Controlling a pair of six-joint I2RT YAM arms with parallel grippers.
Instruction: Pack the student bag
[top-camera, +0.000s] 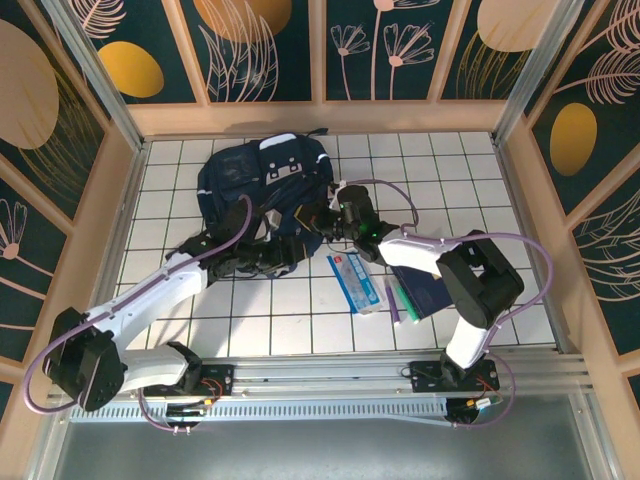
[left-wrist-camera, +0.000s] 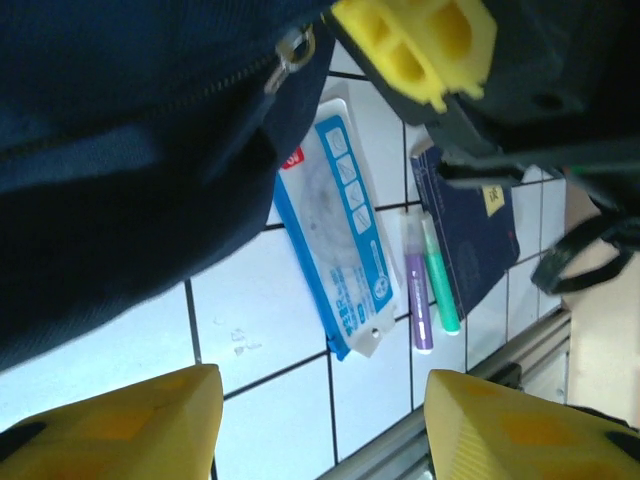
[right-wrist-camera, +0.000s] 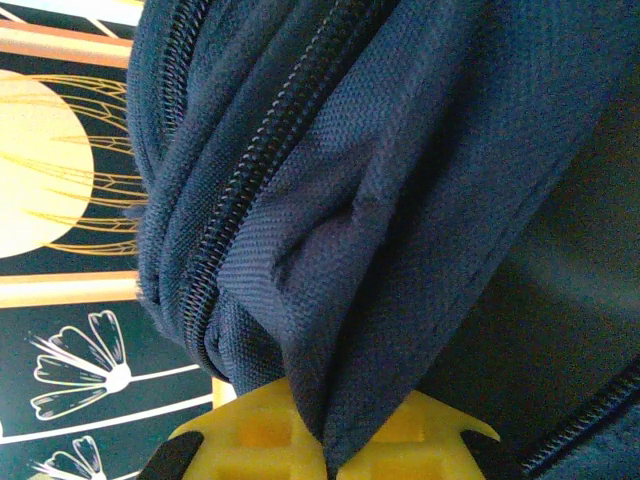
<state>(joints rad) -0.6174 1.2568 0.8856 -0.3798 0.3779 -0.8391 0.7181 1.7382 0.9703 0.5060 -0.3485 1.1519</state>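
The student bag (top-camera: 262, 178), navy with a light grey flap, lies at the back of the tiled table. My right gripper (top-camera: 310, 217) is at its near right edge. In the right wrist view the yellow fingers (right-wrist-camera: 250, 435) are shut on a fold of the bag's fabric (right-wrist-camera: 400, 150) beside a zip. My left gripper (top-camera: 292, 246) sits just in front of the bag, close to the right one. Its yellow fingers (left-wrist-camera: 120, 420) stand open over bare tile with nothing between them. The bag (left-wrist-camera: 120, 150) and a zip pull (left-wrist-camera: 290, 55) lie above them.
A blue-and-white packet (top-camera: 355, 282) lies on the tiles in front of the bag. To its right are a purple marker (left-wrist-camera: 417, 290), a green marker (left-wrist-camera: 440, 280) and a flat dark-blue book (top-camera: 425, 290). Wooden walls (top-camera: 110, 220) enclose the table.
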